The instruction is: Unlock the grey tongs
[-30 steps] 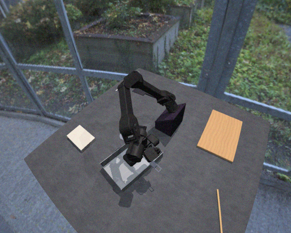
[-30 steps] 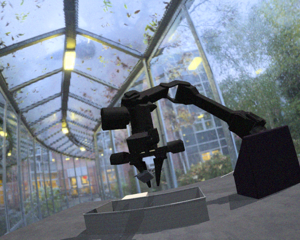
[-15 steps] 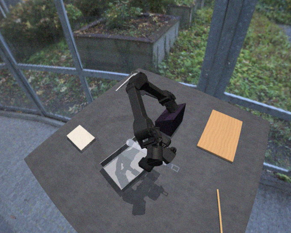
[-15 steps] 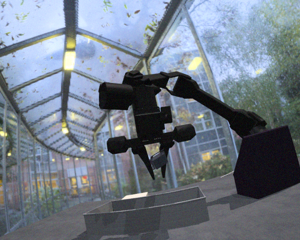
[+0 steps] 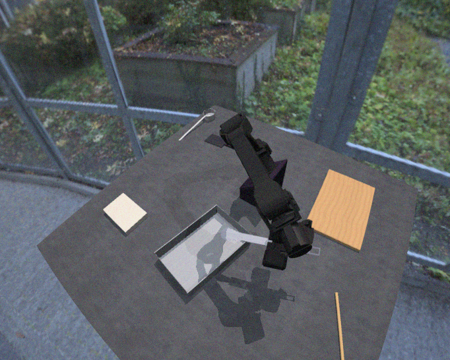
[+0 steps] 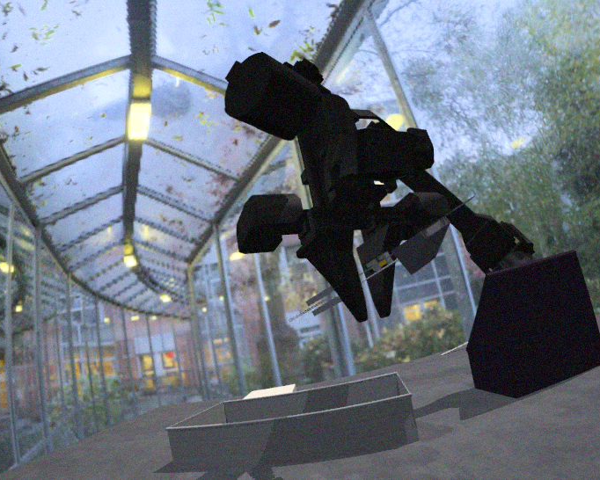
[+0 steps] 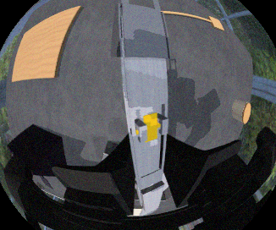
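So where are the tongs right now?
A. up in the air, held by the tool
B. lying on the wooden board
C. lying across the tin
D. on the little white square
A: the tool is shut on the tongs well above the tin, and the board has nothing on it.

Grey tongs (image 5: pixel 245 237), shut, held aloft, tips above the roasting tin (image 5: pixel 167 248).
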You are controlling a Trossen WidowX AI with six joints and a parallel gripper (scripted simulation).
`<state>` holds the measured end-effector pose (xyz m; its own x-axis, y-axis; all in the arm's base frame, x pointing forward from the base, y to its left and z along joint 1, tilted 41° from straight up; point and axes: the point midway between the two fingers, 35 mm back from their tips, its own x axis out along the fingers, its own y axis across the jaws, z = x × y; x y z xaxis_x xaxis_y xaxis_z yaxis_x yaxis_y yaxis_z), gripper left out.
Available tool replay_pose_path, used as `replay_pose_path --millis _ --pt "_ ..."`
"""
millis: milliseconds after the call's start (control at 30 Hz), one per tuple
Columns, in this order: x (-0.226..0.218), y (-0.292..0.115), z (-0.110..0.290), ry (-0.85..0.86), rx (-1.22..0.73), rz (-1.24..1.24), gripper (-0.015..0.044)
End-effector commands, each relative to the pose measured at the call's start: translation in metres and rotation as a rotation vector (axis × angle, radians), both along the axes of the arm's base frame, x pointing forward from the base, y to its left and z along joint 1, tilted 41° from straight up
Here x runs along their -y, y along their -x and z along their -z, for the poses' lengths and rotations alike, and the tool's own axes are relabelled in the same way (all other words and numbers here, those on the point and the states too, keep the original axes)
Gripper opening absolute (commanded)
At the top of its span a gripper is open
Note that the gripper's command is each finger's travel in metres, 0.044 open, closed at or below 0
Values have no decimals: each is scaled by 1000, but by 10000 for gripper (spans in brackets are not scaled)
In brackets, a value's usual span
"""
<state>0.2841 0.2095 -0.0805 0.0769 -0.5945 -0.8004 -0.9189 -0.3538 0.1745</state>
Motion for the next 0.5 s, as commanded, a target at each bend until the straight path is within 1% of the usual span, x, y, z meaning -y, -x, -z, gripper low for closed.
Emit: replay_pose_path --millis 0,467 --pt "-24 22 15 4 -59 -74 -150" --pt "-74 99 53 62 -224 -281 -150"
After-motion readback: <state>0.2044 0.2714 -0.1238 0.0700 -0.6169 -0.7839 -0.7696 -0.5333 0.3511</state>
